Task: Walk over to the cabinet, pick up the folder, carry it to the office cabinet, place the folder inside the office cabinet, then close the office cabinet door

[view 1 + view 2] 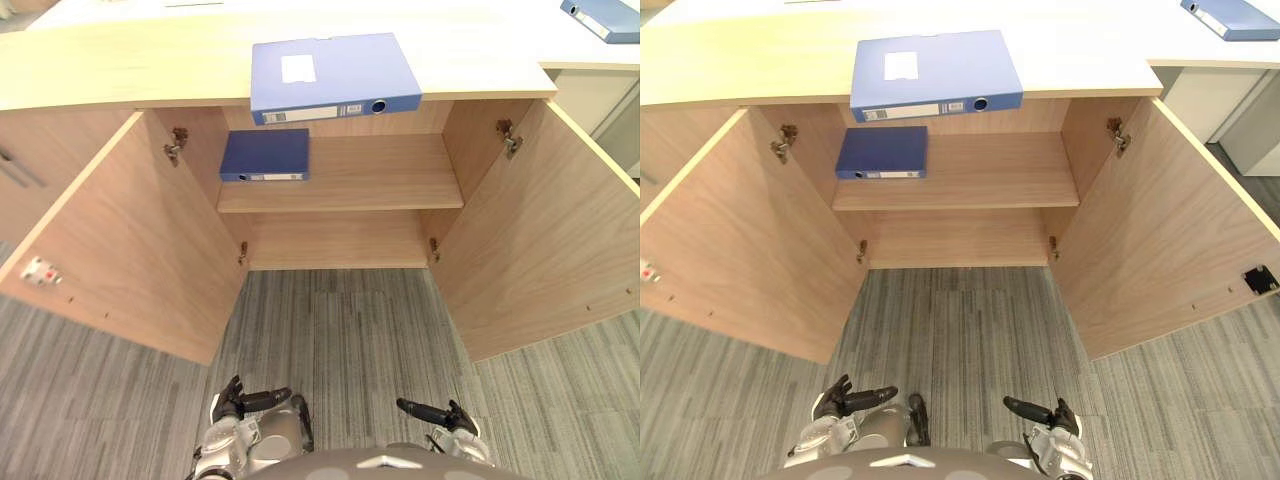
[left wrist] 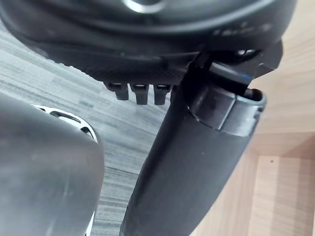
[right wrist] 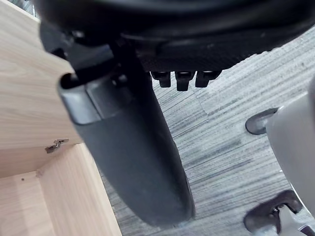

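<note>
- So, both hands hang low over the grey floor [image 1: 340, 330]: L hand [image 1: 245, 402] and R hand [image 1: 435, 412]. Fingers are loose and open, holding nothing.
- The light blue folder [image 1: 330, 72] lies flat on the cabinet top [image 1: 120, 60]. Its front edge sticks out past the rim, right above the shelf [image 1: 380, 175].
- A darker folder [image 1: 265, 153] already lies on the shelf's left side. The 2 doors, left door [image 1: 130, 240] and right door [image 1: 530, 220], stand wide open.
- Risk 1: a bump from below could tip the light blue folder off, b/c part of it has nothing under it.
- Risk 2: arms going up could hit the doors, which stand close on both sides.
- Risk 3: grabbing the wrong one, b/c the folders look alike. A 3rd folder [image 1: 605, 18] lies far back on the right.
</note>
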`<state>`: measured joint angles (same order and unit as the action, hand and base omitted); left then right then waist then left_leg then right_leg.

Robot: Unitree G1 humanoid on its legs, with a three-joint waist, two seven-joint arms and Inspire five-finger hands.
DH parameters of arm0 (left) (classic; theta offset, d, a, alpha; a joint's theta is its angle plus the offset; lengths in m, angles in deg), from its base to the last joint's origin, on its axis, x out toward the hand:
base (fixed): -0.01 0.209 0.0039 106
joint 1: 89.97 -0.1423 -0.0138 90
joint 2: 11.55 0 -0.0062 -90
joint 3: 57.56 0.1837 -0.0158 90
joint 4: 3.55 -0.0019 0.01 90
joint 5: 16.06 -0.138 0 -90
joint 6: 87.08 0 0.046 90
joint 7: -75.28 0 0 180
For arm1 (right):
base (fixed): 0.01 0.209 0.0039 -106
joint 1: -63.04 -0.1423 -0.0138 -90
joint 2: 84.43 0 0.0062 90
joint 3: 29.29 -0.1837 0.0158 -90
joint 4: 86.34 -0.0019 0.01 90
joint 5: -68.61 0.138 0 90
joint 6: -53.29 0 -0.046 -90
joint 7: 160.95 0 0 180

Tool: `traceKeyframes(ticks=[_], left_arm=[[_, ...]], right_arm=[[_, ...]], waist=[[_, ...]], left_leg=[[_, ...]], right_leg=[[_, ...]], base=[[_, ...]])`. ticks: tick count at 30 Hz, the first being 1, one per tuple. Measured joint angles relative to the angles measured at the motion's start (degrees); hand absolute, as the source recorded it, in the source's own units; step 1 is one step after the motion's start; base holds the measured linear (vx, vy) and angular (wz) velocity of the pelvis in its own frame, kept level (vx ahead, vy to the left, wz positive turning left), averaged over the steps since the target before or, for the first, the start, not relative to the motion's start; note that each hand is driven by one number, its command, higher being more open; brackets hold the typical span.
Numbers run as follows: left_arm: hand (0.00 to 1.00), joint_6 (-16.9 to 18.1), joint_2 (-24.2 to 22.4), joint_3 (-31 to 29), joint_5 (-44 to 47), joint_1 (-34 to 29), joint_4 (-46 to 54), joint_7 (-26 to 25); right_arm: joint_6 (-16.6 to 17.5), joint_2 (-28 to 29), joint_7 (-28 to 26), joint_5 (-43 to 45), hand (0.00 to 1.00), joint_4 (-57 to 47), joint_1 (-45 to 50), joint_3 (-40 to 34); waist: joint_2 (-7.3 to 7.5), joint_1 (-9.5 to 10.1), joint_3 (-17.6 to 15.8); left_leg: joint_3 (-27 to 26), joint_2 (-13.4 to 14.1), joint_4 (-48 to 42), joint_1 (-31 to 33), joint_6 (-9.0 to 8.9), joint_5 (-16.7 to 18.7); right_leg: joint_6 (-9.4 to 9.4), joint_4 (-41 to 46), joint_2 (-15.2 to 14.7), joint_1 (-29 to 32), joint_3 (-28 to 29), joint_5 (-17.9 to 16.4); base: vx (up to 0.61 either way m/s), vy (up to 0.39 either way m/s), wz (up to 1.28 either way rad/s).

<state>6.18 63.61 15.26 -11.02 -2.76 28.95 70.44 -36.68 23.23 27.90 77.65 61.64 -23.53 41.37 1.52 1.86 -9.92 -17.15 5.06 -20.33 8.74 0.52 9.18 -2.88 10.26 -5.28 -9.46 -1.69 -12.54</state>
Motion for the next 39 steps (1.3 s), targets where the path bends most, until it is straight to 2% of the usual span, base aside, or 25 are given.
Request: traceKeyframes(ticks=[1,2,3,4,5,7,9,11,12,13,14,16,17,19,20,21,23,25,26,28,29,31,33,37,39], left_arm=[[1.00,0.0,0.1,0.0,0.0,0.0,-0.2,0.0],[1.00,-0.1,0.2,0.3,-0.1,0.0,-0.7,0.0],[1.00,-0.2,0.9,1.3,-0.7,-0.2,-1.5,0.1],[1.00,-0.2,1.3,1.7,-1.1,-0.1,-1.9,0.2],[1.00,-0.3,1.8,2.5,-1.1,0.1,-2.7,0.1],[1.00,-0.3,1.7,2.5,-1.1,0.0,-3.0,0.1],[1.00,-0.3,1.3,2.3,-1.1,-0.2,-2.9,0.1],[1.00,-0.3,0.6,2.3,-1.1,-0.4,-3.0,-0.1],[1.00,-0.3,0.3,2.3,-1.1,-0.4,-3.0,-0.1],[1.00,-0.3,0.4,2.3,-1.2,-0.5,-3.0,0.0],[1.00,-0.3,-0.3,2.1,-1.1,-0.4,-4.2,0.0],[1.00,-0.4,-2.2,0.4,-1.2,-0.6,-4.4,0.0],[1.00,-0.5,-2.6,-0.3,-1.2,-0.5,-4.4,-0.1],[1.00,-0.9,-2.4,-1.3,-1.2,-0.3,-3.6,0.3],[1.00,-0.8,-2.8,-2.4,-1.1,-0.3,-2.1,0.3],[1.00,-0.8,-2.8,-2.5,-1.1,-0.7,-0.9,0.0],[1.00,-0.8,-2.7,-2.4,-1.1,-1.1,0.0,0.0],[1.00,-0.7,-2.7,-2.3,-1.1,-1.1,0.1,0.0],[1.00,-0.8,-2.7,-2.3,-1.1,-0.9,-0.1,-0.3],[1.00,-0.8,-2.6,-2.3,-1.1,-0.9,-0.2,-0.3],[1.00,-0.9,-1.8,-2.3,-1.2,-1.1,-0.3,-0.2],[1.00,-0.9,-1.0,-2.3,-1.3,-1.4,-0.4,-0.2],[1.00,-0.9,-0.6,-2.3,-1.5,-1.4,-1.4,-0.2],[1.00,-0.9,-0.5,-0.2,-3.7,-1.4,-2.5,-0.1],[1.00,-0.9,-0.4,1.4,-4.6,-1.4,-3.1,0.0]], right_arm=[[0.0,0.0,0.0,0.0,1.00,0.3,0.0,0.0],[0.0,-0.2,-0.1,0.0,1.00,0.2,0.0,0.0],[0.1,-0.3,-0.2,-0.1,1.00,0.1,0.0,0.0],[0.1,-0.4,-0.2,-0.1,1.00,0.1,0.0,0.0],[0.1,-0.3,-0.4,-0.1,1.00,-0.2,0.0,-0.1],[0.1,-0.3,-0.8,-0.2,1.00,-0.9,0.1,0.0],[0.2,-0.7,-1.0,-0.3,1.00,-1.1,0.0,0.0],[0.2,-1.1,-1.2,-0.2,1.00,-1.5,-0.1,0.0],[0.2,-1.4,-1.2,-0.2,1.00,-1.7,-0.2,0.0],[0.2,-1.4,-1.1,-0.3,1.00,-1.7,-0.1,0.0],[0.0,-1.9,-1.3,-0.2,1.00,-0.7,-0.3,-1.1],[0.2,-2.3,-1.0,-0.5,1.00,-0.6,-0.3,-2.1],[0.1,-2.5,-1.0,-0.4,1.00,-0.9,-0.4,-2.1],[0.0,-2.4,-0.7,-0.4,1.00,-0.8,-0.2,-1.8],[0.1,-2.4,-0.5,0.0,1.00,-0.8,0.2,-1.4],[0.1,-2.4,-0.3,0.1,1.00,-0.8,0.3,-0.4],[0.2,-2.3,0.0,0.1,1.00,-0.8,0.6,0.3],[0.0,-2.3,0.1,0.1,1.00,-0.9,0.7,0.2],[0.0,-2.3,0.1,0.1,1.00,-0.9,0.8,0.2],[0.0,-2.1,0.1,0.1,1.00,-0.8,0.8,0.0],[-0.1,-1.3,0.2,0.1,1.00,-0.8,1.3,0.0],[-0.1,-0.4,0.1,0.1,1.00,-0.8,1.8,-0.2],[-0.1,0.2,0.1,0.1,1.00,-0.6,2.1,-1.5],[0.0,-0.1,-0.1,0.0,1.00,0.4,2.2,-2.3],[0.0,-0.4,-0.1,0.0,1.00,0.7,2.2,-2.4]], waist=[[0.06,0.04,0.2],[-0.06,-0.16,0.3],[-0.12,-0.73,0.4],[0.24,-1.02,0.6],[0.70,-1.21,0.8],[0.75,-1.37,0.9],[0.19,-2.03,1.1],[-0.80,-2.22,1.0],[-1.37,-2.35,1.1],[-1.06,-2.31,1.4],[-2.36,-2.17,1.3],[-3.85,-1.90,2.0],[-4.60,-2.19,1.8],[-4.06,-2.30,1.4],[-4.03,-2.00,1.3],[-3.90,-1.84,1.3],[-3.64,-1.73,1.2],[-3.64,-1.60,1.3],[-3.58,-1.56,1.3],[-3.66,-1.65,1.6],[-2.20,-1.61,2.3],[-0.75,-1.34,3.2],[-0.18,-1.13,4.0],[-0.65,-1.14,4.8],[-1.16,-1.13,4.8]], left_leg=[[-0.6,-0.1,0.0,-1.1,0.13,0.8],[-1.3,-0.3,0.7,-3.7,0.48,2.1],[-1.4,-1.0,1.5,-5.8,0.84,3.2],[-1.4,-1.3,1.6,-6.8,1.03,3.8],[-1.3,-1.7,2.0,-8.8,1.15,4.6],[-0.8,-2.2,4.4,-12.7,1.07,4.9],[0.3,-2.0,6.9,-16.1,1.05,4.9],[1.2,-0.9,8.5,-18.1,0.80,5.0],[2.0,-0.2,9.4,-18.9,-0.03,5.0],[2.6,-0.5,10.3,-19.5,-1.34,5.0],[4.3,0.7,11.5,-21.3,-3.13,5.5],[4.5,2.2,10.8,-21.4,-4.06,5.0],[5.1,3.5,8.4,-21.4,-4.29,4.9],[6.8,6.4,-4.8,-16.5,-4.70,4.8],[7.3,8.9,-17.2,-11.3,-5.92,5.1],[6.3,10.6,-24.7,-7.8,-6.40,5.7],[3.7,11.2,-24.4,-5.6,-6.31,5.8],[2.3,10.4,-17.6,-4.3,-6.01,5.9],[2.5,9.2,-10.4,-4.3,-5.91,5.4],[3.4,7.1,-0.4,-5.4,-4.36,1.4],[2.5,5.7,2.3,-6.9,-3.90,0.4],[1.4,4.5,4.7,-8.3,-3.61,0.0],[0.4,3.5,6.6,-9.9,-3.06,-0.3],[0.0,1.2,11.9,-13.2,-1.92,-2.1],[0.2,0.7,14.5,-14.6,-1.97,-3.3]], right_leg=[[-0.52,3.0,-0.4,0.8,0.4,-0.3],[-1.60,13.3,-0.8,4.6,0.8,-0.9],[-3.62,26.0,-1.9,9.8,0.9,-0.3],[-4.28,31.2,-2.5,12.0,1.0,-0.2],[-3.89,37.8,-3.0,15.5,0.6,-0.5],[-2.48,41.7,-3.0,19.8,-0.4,-2.6],[-0.80,38.2,-2.0,23.2,-2.1,-4.6],[-0.23,30.9,-0.3,25.4,-3.2,-4.6],[-0.24,25.6,0.5,26.1,-3.4,-3.7],[0.10,18.2,0.7,25.9,-3.1,-0.1],[2.75,15.5,1.7,24.4,-4.6,6.1],[3.75,16.1,2.6,24.1,-5.4,3.8],[4.64,16.4,3.2,22.5,-6.6,2.2],[5.45,13.9,3.9,18.0,-8.5,1.0],[5.61,11.5,4.8,14.9,-9.4,0.9],[5.72,9.6,5.5,12.1,-9.9,0.8],[5.70,7.1,5.6,9.0,-9.9,0.9],[5.49,5.7,5.6,7.6,-9.5,0.9],[5.12,5.0,5.6,7.3,-9.2,0.9],[4.19,4.8,5.9,7.4,-8.1,0.7],[3.23,4.3,5.0,7.1,-7.4,1.1],[2.73,2.8,4.0,6.4,-6.8,1.4],[2.07,1.4,3.2,5.4,-5.8,1.8],[1.15,-2.0,2.1,3.3,-5.0,3.2],[1.13,-2.9,2.2,2.7,-4.6,4.0]], base=[[0.27,0.174,-0.46],[0.24,0.196,-0.34],[0.31,0.239,-0.22],[0.38,0.233,0.01],[0.34,0.143,0.10],[0.37,0.037,0.23],[0.47,-0.076,0.38],[0.37,-0.133,0.37],[0.35,-0.166,0.36],[0.54,-0.262,0.46],[0.52,-0.262,0.36],[0.38,-0.213,0.24],[0.38,-0.263,0.40],[0.34,-0.281,0.50],[0.25,-0.238,0.30],[0.24,-0.218,0.15],[0.16,-0.077,-0.03],[0.14,0.028,-0.09],[0.13,0.115,-0.14],[0.16,0.139,-0.18],[0.17,0.110,-0.16],[0.19,0.122,-0.16],[0.14,0.133,-0.18],[0.07,0.104,-0.07],[0.01,0.051,-0.02]])
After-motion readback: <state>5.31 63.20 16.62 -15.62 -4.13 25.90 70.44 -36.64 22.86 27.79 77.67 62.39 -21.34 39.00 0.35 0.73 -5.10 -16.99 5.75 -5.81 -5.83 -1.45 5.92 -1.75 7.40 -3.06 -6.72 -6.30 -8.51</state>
